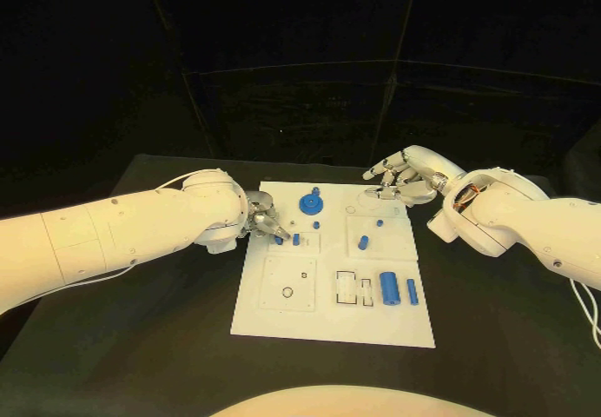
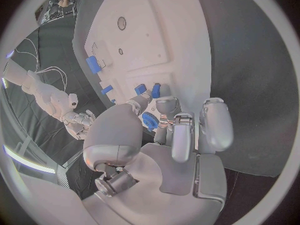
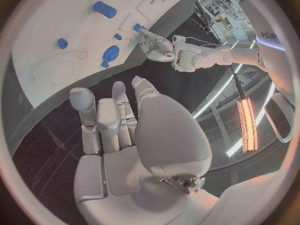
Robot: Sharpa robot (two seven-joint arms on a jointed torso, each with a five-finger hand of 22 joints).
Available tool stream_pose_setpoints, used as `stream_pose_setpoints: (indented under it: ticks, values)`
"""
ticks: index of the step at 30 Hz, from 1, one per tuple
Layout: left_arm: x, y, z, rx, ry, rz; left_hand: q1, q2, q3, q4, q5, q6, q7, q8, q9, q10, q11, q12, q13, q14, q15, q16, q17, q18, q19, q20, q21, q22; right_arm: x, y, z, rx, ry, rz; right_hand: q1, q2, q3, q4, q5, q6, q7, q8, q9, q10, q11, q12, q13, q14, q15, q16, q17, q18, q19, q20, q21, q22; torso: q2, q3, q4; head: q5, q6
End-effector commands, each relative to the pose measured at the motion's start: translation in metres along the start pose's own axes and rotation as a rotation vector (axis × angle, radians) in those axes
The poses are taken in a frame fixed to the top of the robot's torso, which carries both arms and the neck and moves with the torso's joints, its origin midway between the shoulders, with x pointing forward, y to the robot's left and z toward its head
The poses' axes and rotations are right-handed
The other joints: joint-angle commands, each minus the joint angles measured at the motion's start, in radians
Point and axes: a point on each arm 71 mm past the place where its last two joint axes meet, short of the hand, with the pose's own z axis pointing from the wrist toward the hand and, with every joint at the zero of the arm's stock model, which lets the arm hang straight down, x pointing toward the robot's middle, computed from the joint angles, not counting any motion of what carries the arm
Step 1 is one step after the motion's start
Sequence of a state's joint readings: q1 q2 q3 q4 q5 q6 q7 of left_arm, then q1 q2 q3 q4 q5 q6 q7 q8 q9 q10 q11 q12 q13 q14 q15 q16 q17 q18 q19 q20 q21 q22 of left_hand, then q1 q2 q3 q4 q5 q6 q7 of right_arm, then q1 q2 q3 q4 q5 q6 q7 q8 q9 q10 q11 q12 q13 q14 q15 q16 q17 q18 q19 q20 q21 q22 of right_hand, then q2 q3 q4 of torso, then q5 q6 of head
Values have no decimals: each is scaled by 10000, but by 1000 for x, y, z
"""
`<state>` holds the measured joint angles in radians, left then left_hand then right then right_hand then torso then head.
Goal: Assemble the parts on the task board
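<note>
1. The task board (image 1: pixel 282 313) is lying flat in the middle of the black surface (image 1: pixel 501 321), and the small blue parts are sitting on it.
2. A blue gear-like disc (image 1: pixel 309 205) is resting near the board's far edge, just beyond the left hand's fingers (image 1: pixel 274 224) and between the two hands.
3. Two short blue pegs (image 1: pixel 287 241) are lying right at the left hand's fingertips; from the left wrist view they are showing just past those fingertips (image 2: pixel 164 105), with another blue piece (image 2: pixel 150 120) tucked close under the fingers.
4. A blue cylinder (image 1: pixel 390 287) and a slimmer blue bar (image 1: pixel 412 291) are lying side by side in the board's near right part, well apart from both hands.
5. A further blue piece (image 1: pixel 362 242) is standing mid-board, nearer the right hand's fingers than the left's.
6. The left hand (image 1: pixel 263 217) is hovering low over the board's left edge, its fingers curling down toward the pegs; whether it is gripping anything cannot be told.
7. The right hand (image 1: pixel 403 178) is hanging above the board's far right corner, its fingers loosely apart and carrying nothing.
8. In the right wrist view the right hand's fingers (image 3: pixel 103 120) are pointing toward the board (image 3: pixel 56 15), with the disc (image 3: pixel 111 53) lying beyond them.
</note>
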<state>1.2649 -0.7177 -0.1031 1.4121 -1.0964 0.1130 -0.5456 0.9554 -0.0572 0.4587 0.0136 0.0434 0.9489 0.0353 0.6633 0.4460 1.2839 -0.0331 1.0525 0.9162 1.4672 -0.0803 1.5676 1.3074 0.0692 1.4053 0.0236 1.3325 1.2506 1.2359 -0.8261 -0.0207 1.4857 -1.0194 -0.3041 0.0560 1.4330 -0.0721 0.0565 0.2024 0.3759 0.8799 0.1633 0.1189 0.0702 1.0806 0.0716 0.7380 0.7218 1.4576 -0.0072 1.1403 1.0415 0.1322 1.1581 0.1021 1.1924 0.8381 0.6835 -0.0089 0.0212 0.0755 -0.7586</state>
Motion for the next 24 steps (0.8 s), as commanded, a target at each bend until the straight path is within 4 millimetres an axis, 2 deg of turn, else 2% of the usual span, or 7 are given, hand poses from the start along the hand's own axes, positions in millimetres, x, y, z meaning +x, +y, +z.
stream_pose_setpoints:
  ticks: [1,17,21,24]
  values:
    - [0,1,1,-137,9,-21,-219,-38,-117,145,44,93,14,54,-9,80,19,35,16,1036,-66,32,2634,42,71,12,51,21,0,2,0,-101,18,45,31,-3,8,39,45,-74,-14,56,5,-59,-15,0,-13,-49,-10,-37,-9,82,-63,-9,-48,-10,-1,6,-4,-1,4]
    - [-4,4,-1,175,-472,-779,-1110,-239,-1266,879,45,98,2,99,-20,81,7,84,27,1036,-88,32,2634,29,126,-8,85,112,-1,1,0,-93,31,59,24,-5,7,49,45,-81,-11,58,4,-73,-11,-3,-18,-82,-6,-143,-129,109,-149,-7,-133,-161,-6,-6,-1,-17,28]
    - [-5,4,-3,439,-647,-1138,-1069,-170,-1469,969,47,-33,41,34,-55,-147,35,-249,-372,1036,-75,32,2634,48,81,-4,9,25,0,1,1,-100,39,61,26,-2,11,52,47,-84,-10,61,4,-81,-11,-4,-22,-98,-4,-186,-173,116,-173,-6,-158,-201,-2,-8,3,-31,39]
    - [-8,4,-5,877,-941,-1649,-899,-82,-1593,988,53,-382,165,-184,-167,-434,128,-621,-797,1036,-14,32,2634,94,-43,31,-179,-200,0,1,1,-101,33,60,26,-2,11,52,47,-84,-10,61,4,-81,-11,-4,-22,-98,-4,-186,-173,116,-173,-6,-158,-201,-5,-7,11,-43,43]
